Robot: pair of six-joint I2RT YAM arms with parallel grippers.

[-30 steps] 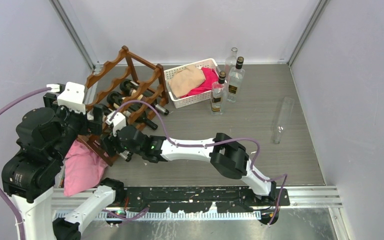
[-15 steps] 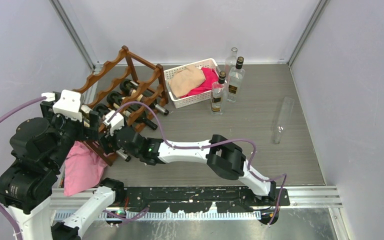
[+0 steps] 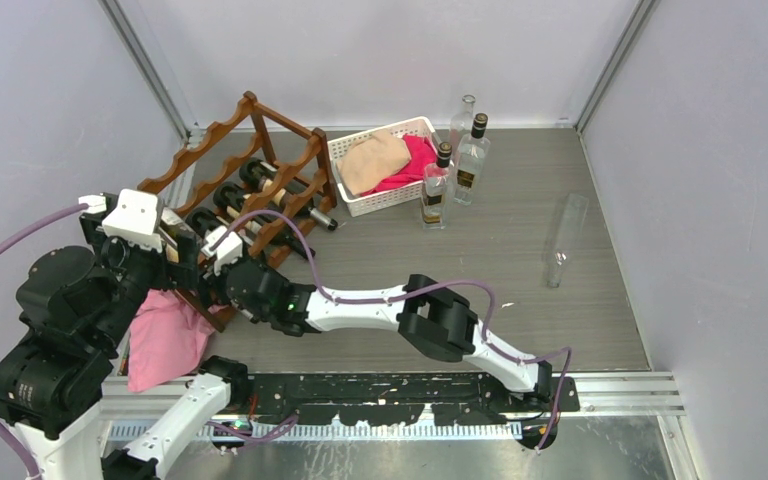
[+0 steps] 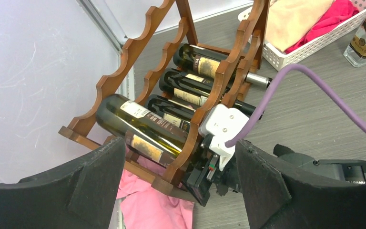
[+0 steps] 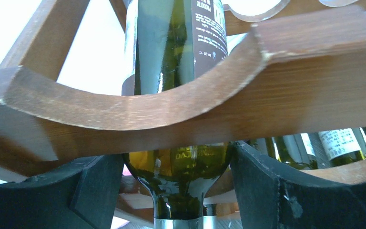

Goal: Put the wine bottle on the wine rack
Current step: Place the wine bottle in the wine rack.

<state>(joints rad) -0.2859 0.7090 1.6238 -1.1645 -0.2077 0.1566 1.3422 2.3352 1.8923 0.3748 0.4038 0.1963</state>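
At the far-left side of the table, I see the wine rack (image 3: 205, 135) carrying five dark bottles, each lying across its scalloped rails. The wine bottle (image 4: 138, 125) occupies the nearest pair of scallops on the upper tier. Its body rests on the rear rail, its shoulder crosses the front rail, and its neck projects past that rail.

1. Right gripper (image 5: 176, 157): it is positioned just under the front rail. Its fingers (image 5: 95, 191) lie against the glass on both sides of the shoulder, so I read it as grasping the wine bottle.
2. Left gripper (image 4: 179, 152): it hangs over the near end of the rack. Its fingers (image 4: 76, 191) are spread wide with nothing between the pads, so I read it as released.

A pink cloth (image 3: 165, 340) lies at the near end of the rack, partly beneath its corner. A white basket (image 3: 390, 200) holding folded cloths sits just beside the rack on the right. Three upright bottles (image 3: 438, 185) stand next to the basket. One clear bottle (image 3: 563, 240) lies well apart, toward the right wall.
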